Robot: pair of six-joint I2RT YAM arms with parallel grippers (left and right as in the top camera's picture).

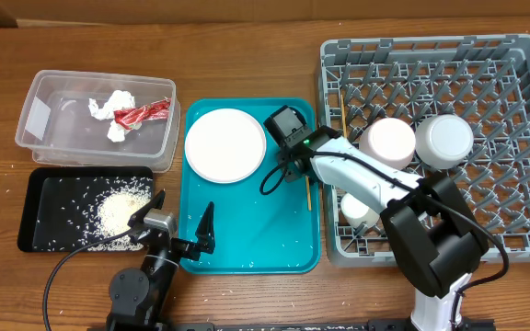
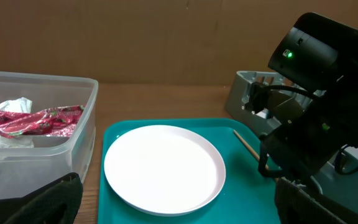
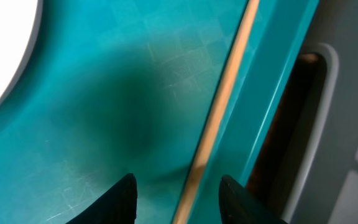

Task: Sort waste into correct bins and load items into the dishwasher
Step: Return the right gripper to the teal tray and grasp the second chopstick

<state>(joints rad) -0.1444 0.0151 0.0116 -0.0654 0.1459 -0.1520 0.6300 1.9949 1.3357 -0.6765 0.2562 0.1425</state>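
Spread fingers of the right tool (image 3: 178, 190) straddle a wooden chopstick (image 3: 222, 106) lying along the right edge of the teal tray (image 3: 92, 124), without gripping it. Left tool (image 1: 180, 225) hangs released where teal tray meets black tray (image 1: 40, 221), which holds rice (image 1: 122, 213). Red wrapper (image 1: 144, 112) and tissue (image 1: 113, 106) sit in the clear tub (image 1: 40, 138).
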